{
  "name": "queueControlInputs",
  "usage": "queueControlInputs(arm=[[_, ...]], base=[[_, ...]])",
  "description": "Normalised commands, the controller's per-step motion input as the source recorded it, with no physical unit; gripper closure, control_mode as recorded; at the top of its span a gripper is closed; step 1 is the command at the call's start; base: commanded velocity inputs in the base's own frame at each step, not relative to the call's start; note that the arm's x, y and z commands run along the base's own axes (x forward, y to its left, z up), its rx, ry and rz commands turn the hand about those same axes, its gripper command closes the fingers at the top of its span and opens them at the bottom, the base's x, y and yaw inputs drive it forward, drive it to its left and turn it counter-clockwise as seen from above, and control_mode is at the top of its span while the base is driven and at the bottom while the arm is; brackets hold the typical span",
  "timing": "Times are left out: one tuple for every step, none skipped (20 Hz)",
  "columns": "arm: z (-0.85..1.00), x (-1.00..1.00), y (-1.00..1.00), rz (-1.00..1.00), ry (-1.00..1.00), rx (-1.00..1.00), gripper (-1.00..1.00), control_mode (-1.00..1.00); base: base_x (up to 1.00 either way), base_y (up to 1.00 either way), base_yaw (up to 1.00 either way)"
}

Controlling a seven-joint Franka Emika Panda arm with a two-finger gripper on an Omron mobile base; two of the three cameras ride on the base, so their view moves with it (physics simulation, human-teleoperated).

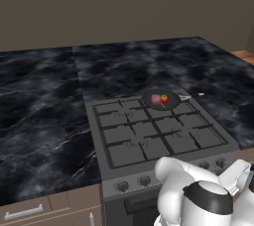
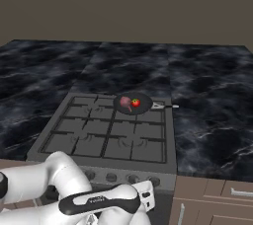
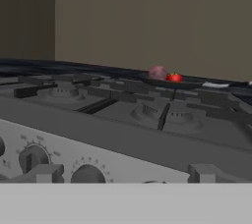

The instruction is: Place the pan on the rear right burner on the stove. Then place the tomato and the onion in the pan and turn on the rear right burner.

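Observation:
The dark pan [image 1: 169, 105] [image 2: 140, 110] sits on the rear right burner of the stove [image 1: 124, 136] [image 2: 99, 137], its silvery handle [image 1: 192, 95] [image 2: 164, 105] pointing right. Inside it lie the bright red tomato [image 1: 164, 99] [image 2: 135, 102] [image 3: 173, 77] and, touching it on the left, the dull pinkish onion [image 1: 156, 99] [image 2: 125, 102] [image 3: 157, 72]. My gripper [image 3: 127, 174] is open and empty, low in front of the stove's front panel. Its fingertips [image 3: 47, 173] stand wide apart just before the round knobs [image 3: 33, 156] [image 1: 144, 181] [image 2: 111, 176].
Black marbled counter [image 1: 39, 101] [image 2: 212, 100] flanks the stove on both sides, with a brown wall behind. Wooden drawers with handles [image 1: 22, 212] [image 2: 239, 193] sit below the counter. My white arm [image 1: 198, 195] [image 2: 74, 189] folds low in front of the oven.

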Motion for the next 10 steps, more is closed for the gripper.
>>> queueControlInputs(arm=[[-0.01,0.02,0.0,0.0,0.0,0.0,-1.0,-1.0],[-0.01,0.03,0.0,0.0,0.0,0.0,-1.0,-1.0],[0.0,0.02,0.0,0.0,0.0,0.0,-1.0,-1.0],[0.0,0.04,0.0,0.0,0.0,0.0,-1.0,-1.0],[0.0,0.04,0.01,0.0,0.0,0.0,-1.0,-1.0],[0.0,0.08,0.06,0.0,0.0,0.0,-1.0,-1.0],[0.0,0.11,0.07,0.0,0.0,0.0,-1.0,-1.0],[0.0,0.13,0.11,0.0,0.0,0.0,-1.0,-1.0],[0.0,0.2,0.11,0.0,0.0,0.0,-1.0,-1.0],[0.0,0.21,0.09,0.0,0.0,0.0,-1.0,-1.0]], base=[[0.0,0.0,0.0],[0.0,0.0,0.0],[0.0,0.0,0.0],[0.0,0.0,0.0],[0.0,0.0,0.0],[0.0,0.0,0.0],[0.0,0.0,0.0],[0.0,0.0,0.0],[0.0,0.0,0.0],[0.0,0.0,0.0]])
